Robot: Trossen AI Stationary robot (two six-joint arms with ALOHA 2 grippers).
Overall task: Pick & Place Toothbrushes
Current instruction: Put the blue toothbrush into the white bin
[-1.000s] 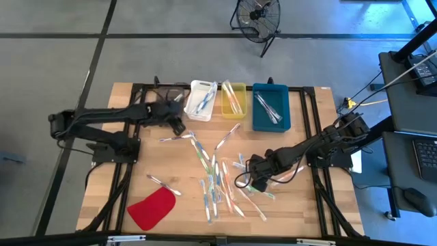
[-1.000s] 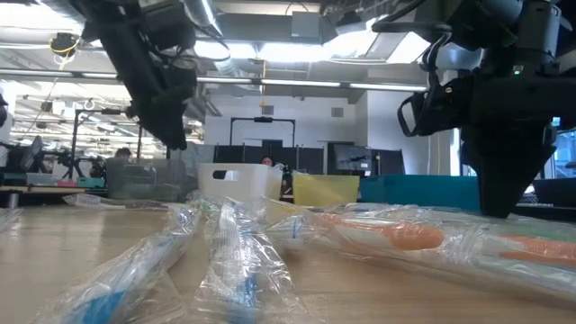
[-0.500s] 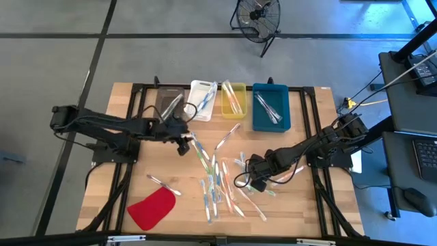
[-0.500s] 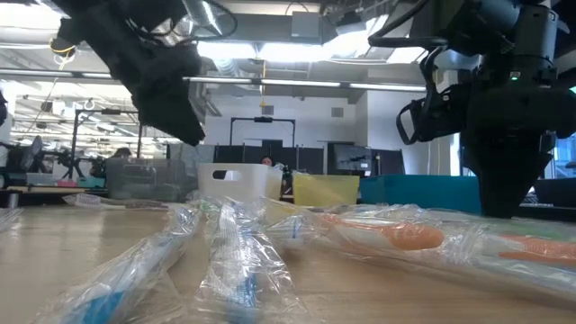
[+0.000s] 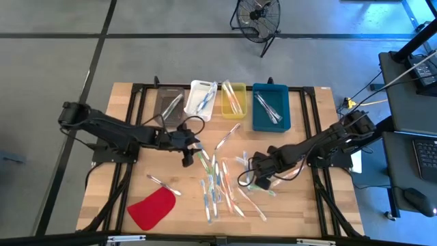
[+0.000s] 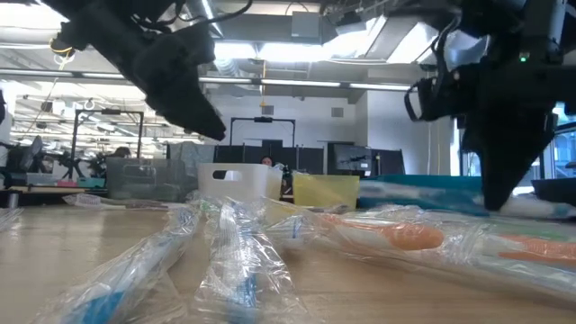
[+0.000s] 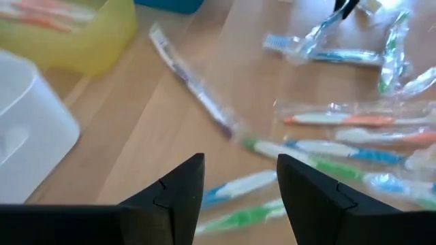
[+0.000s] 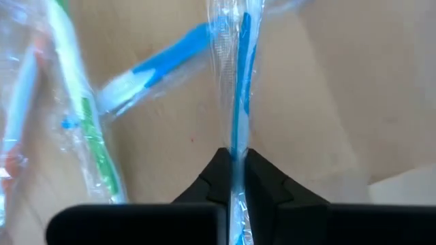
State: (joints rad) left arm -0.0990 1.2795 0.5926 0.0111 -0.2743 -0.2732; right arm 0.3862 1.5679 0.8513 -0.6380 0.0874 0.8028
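1. At the table's near-left corner you have the flat red piece (image 5: 151, 208) lying on the wood, with one wrapped toothbrush (image 5: 164, 184) just beyond it, apart from the rest.
2. Your left arm reaches in from the left edge, and the left gripper (image 5: 187, 152) hangs over the left fringe of the scattered pile. In the left wrist view its fingers (image 7: 178, 190) stand spread with nothing between them; green, blue and orange brushes lie on the wood ahead.
3. Along the far edge you see four bins in a row: a grey bin (image 5: 168, 104), a white bin (image 5: 203, 99), a yellow bin (image 5: 233, 98) and a blue bin (image 5: 270, 107). Each holds at least one wrapped brush.
4. The toothbrushes (image 5: 217, 184) still to be sorted lie loose in clear wrappers across the middle of the table, between the two grippers and toward the near edge.
5. Your right arm comes in from the right edge, and the right gripper (image 5: 257, 171) sits at the right side of the pile. In the right wrist view its fingers (image 8: 216, 178) are pressed together on a blue-handled toothbrush (image 8: 238, 88) in its wrapper, pinching it.
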